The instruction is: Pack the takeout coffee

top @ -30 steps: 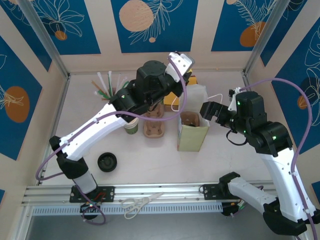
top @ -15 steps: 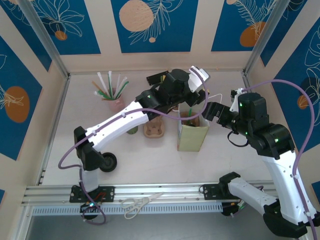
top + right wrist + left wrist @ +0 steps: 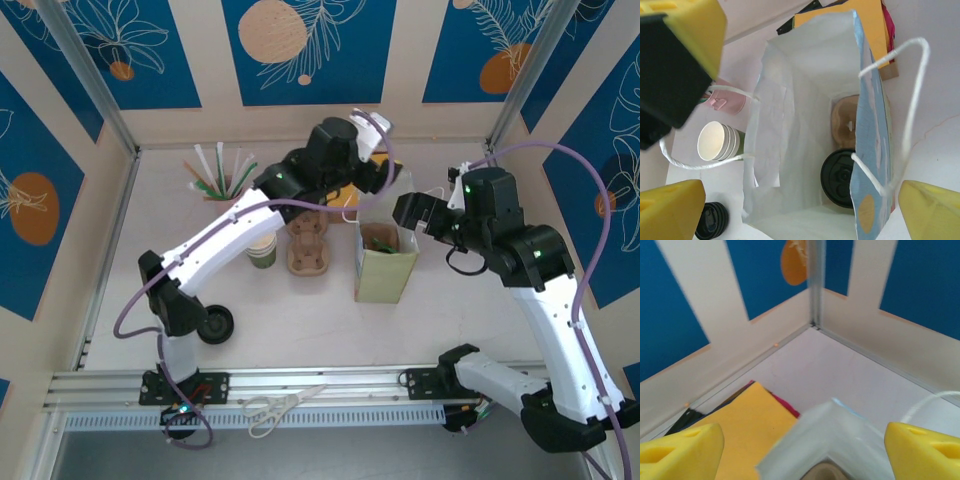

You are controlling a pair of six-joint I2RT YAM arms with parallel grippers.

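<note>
The takeout coffee (image 3: 840, 177), a cup under a round black lid, stands inside the white paper bag (image 3: 790, 125) next to a brown cup carrier (image 3: 846, 122). My right gripper (image 3: 800, 215) hangs open above the bag's mouth, its yellow fingertips (image 3: 670, 210) spread wide and holding nothing. From the top view the bag (image 3: 385, 270) stands mid-table with the right gripper (image 3: 412, 215) at its right rim. My left gripper (image 3: 375, 160) is raised over the bag's back edge. Its jaws (image 3: 802, 452) are open and empty above the bag's rim (image 3: 840, 430).
A stack of lidless green cups (image 3: 262, 250) and a brown carrier (image 3: 308, 245) stand left of the bag. Black lids (image 3: 215, 323) lie near the left arm's base. A pink cup of straws (image 3: 225, 185) is at the back left, scissors (image 3: 280, 405) on the front rail, yellow napkins (image 3: 740, 425) behind the bag.
The left arm barely moved sideways, its jaws went from shut to open, and it has moved down. The right gripper shifted slightly left.
</note>
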